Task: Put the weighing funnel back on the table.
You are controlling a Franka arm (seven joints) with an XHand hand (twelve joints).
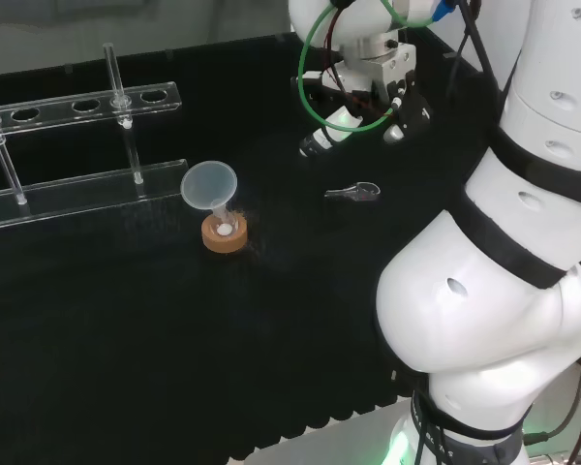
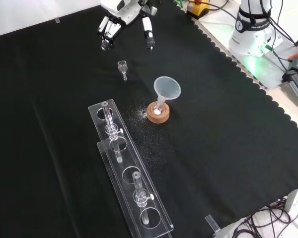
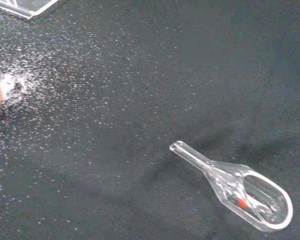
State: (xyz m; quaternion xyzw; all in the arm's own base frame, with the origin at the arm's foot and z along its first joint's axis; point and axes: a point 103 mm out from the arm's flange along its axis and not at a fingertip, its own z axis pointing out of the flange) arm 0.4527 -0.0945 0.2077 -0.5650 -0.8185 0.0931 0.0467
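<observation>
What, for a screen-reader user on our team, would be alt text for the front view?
The weighing funnel lies on the black cloth, free of the open hand that hangs above it at the view's top. Nearer, the funnel stands in a small flask on a cork ring, beside a clear tube rack.

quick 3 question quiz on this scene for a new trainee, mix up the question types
1. True or false: the hand is curled round the weighing funnel.
2. The stand under the funnel is: A) a red ribbed ring, B) a cork ring, C) a metal clamp.
3. Fill in: the weighing funnel lies on the black ___.

Key
1. False: the hand hangs open above it and holds nothing.
2. B
3. cloth
</observation>
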